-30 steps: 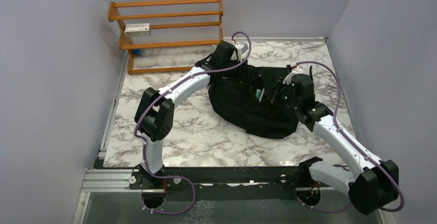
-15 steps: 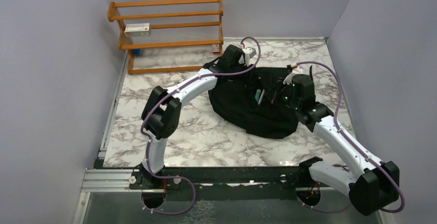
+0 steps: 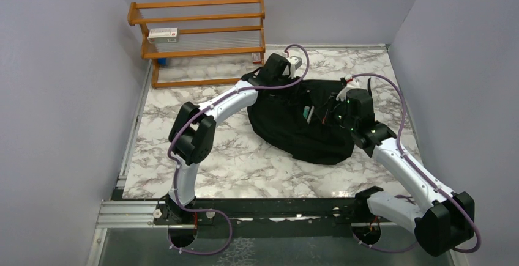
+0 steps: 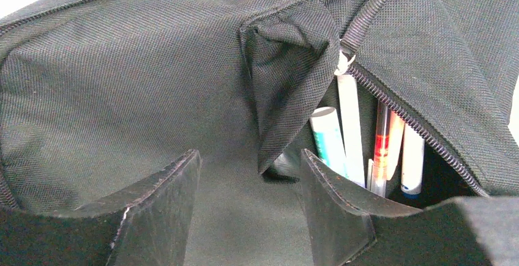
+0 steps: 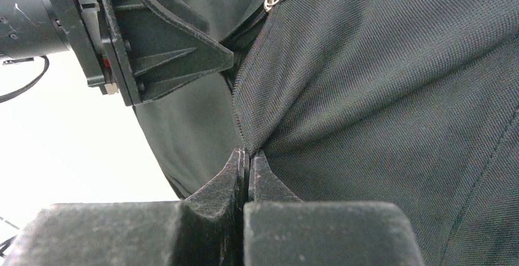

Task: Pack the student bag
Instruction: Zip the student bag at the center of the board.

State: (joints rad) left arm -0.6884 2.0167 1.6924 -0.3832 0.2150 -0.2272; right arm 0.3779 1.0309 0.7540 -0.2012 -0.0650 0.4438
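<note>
Student bag (image 3: 300, 125), pens (image 4: 352, 131) stowed, just released by the now open, empty left end effector (image 4: 250, 156); right end effector (image 5: 246, 156) pinches its edge.

We are seeing the student bag (image 3: 287, 125) showing plain black weave, the bench (image 3: 245, 162) carrying white-and-grey marbling, the rack (image 3: 208, 51) at eleven o'clock glowing orange-brown, plus a teal-and-white pen (image 4: 328, 140) and a red pen (image 4: 380, 147).
</note>
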